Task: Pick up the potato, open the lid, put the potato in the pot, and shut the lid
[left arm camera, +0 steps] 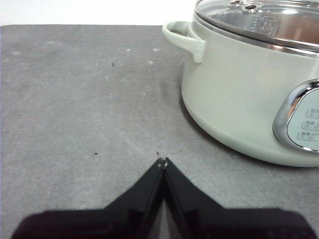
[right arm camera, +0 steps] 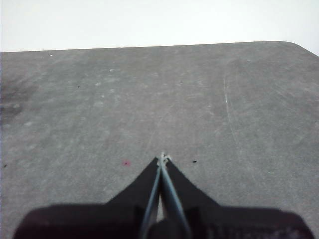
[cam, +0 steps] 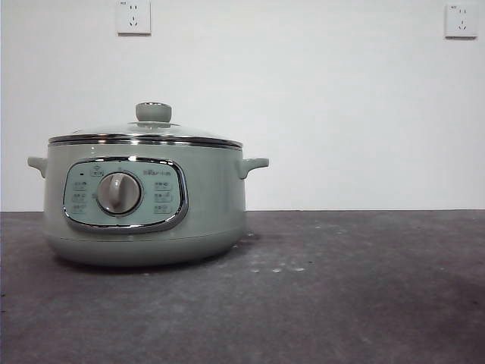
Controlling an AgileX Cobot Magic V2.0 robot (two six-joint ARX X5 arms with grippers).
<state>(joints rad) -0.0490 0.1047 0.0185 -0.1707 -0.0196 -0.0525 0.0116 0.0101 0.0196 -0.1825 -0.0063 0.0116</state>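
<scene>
The pale green pot [cam: 144, 205] stands on the left of the dark table, its control panel and dial facing the front camera. The glass lid [cam: 148, 133] with its green knob [cam: 153, 112] sits closed on the pot. The left wrist view shows the pot [left arm camera: 239, 99] and the lid [left arm camera: 259, 22] close by, off to one side of my left gripper [left arm camera: 163, 162], which is shut and holds nothing. My right gripper [right arm camera: 162, 158] is shut over bare table, holding nothing. The potato is out of view in all three frames. Neither arm shows in the front view.
A dark grey table [cam: 341, 303] runs to a white wall with two sockets [cam: 133, 17]. The table's far edge and a rounded corner [right arm camera: 294, 45] show in the right wrist view.
</scene>
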